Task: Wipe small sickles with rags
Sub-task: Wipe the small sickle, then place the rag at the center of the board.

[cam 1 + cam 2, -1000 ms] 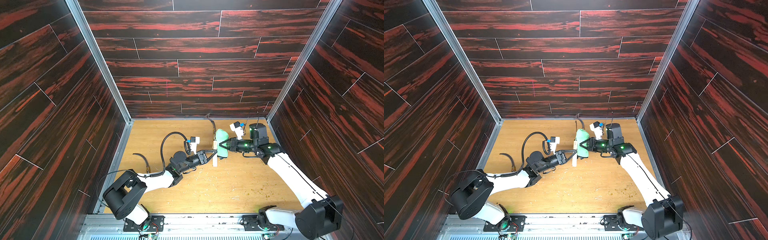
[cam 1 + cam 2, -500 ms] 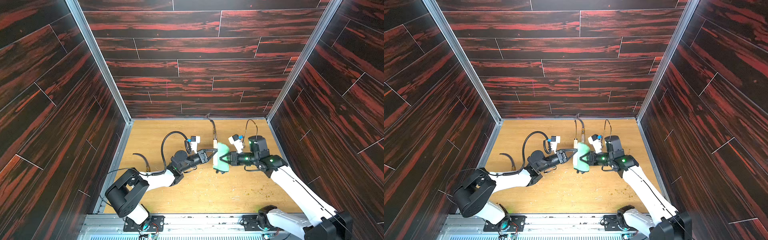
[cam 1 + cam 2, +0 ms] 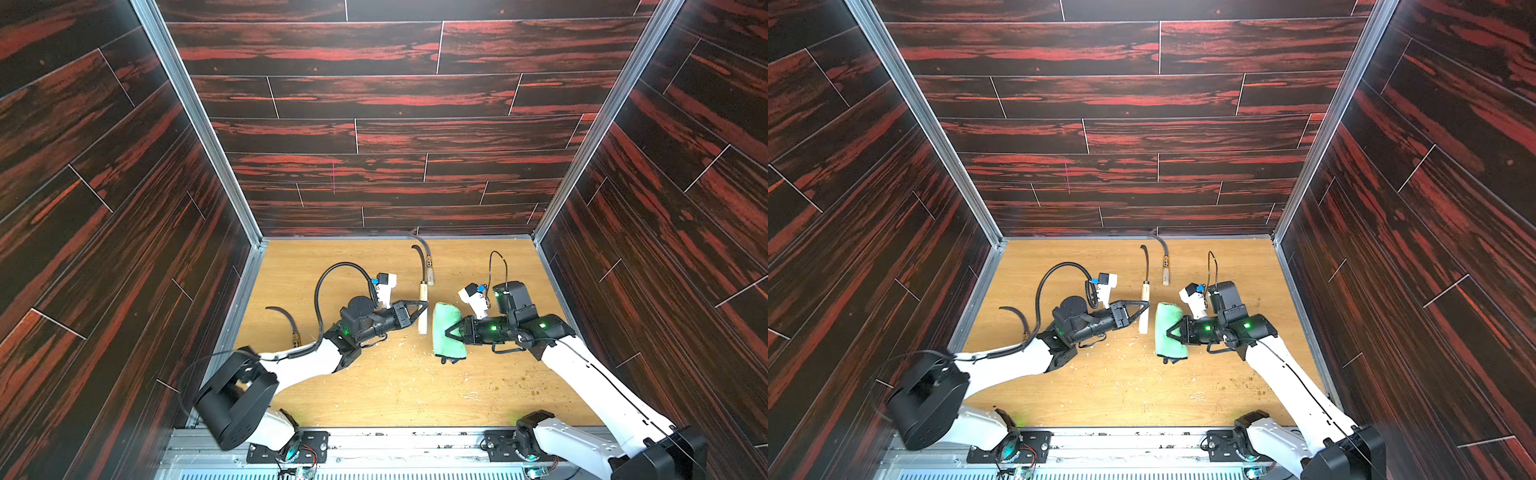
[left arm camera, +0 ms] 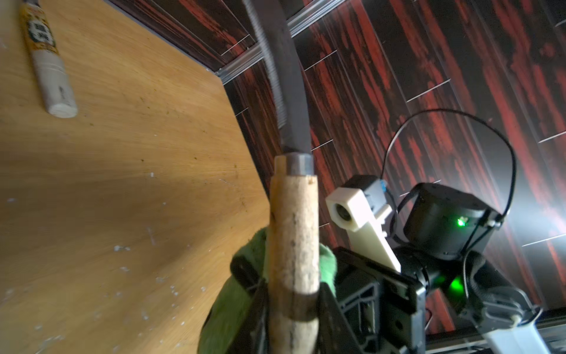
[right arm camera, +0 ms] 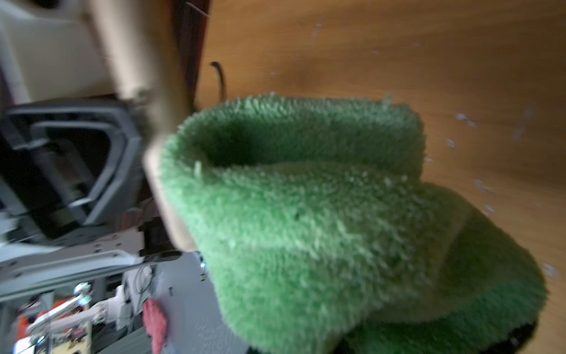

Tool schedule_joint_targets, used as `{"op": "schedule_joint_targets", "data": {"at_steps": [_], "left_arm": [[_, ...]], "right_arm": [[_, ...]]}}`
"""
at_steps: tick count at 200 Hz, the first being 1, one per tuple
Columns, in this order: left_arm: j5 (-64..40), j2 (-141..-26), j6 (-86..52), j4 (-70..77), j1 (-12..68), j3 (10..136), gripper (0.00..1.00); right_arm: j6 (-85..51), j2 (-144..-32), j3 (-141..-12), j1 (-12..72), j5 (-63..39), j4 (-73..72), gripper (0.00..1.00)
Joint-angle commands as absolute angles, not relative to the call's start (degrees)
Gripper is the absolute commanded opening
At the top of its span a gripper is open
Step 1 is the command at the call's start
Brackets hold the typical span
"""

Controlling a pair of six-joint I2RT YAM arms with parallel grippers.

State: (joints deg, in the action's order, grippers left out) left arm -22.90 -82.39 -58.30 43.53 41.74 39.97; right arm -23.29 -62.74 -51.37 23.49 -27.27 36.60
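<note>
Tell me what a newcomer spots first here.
The light green fluffy cloth pinched in the right hand over the middle of the wooden tabletop, bright against it. Beside it, the left hand holds a small sickle with a dark curved blade and pale wooden handle, blade toward the back wall. Two more lie flat: the back sickle and the left sickle.

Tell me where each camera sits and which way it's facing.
Top views: high over the robot's base, looking down on the wooden table; left arm and right arm show.
Left wrist: behind the left gripper, looking along its wooden-handled, dark-bladed sickle; right arm beyond.
Right wrist: behind the right gripper, facing its fluffy green rag; left gripper beyond.
Shared: both wrist views show rag and sickle handle.
</note>
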Motion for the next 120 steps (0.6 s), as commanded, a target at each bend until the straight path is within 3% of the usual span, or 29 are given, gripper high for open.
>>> {"op": "schedule_joint_targets", "data": {"at_steps": [1,55,120], "left_arm": [[-22.0,-78.2,-52.5,33.4,41.5,40.3,0.0],[-18.9,-74.4,-47.4,21.8,41.5,40.3,0.0],[-19.1,-74.8,-47.4,22.1,41.4,39.1,0.0]], "right_arm": [[-21.9,-65.4,-53.6,23.3,-21.7,40.6,0.0],[-21.2,-72.1,-52.7,23.3,-20.4,40.2,0.0],[-20.8,-78.3,-51.8,23.4,-17.1,38.8,0.0]]}}
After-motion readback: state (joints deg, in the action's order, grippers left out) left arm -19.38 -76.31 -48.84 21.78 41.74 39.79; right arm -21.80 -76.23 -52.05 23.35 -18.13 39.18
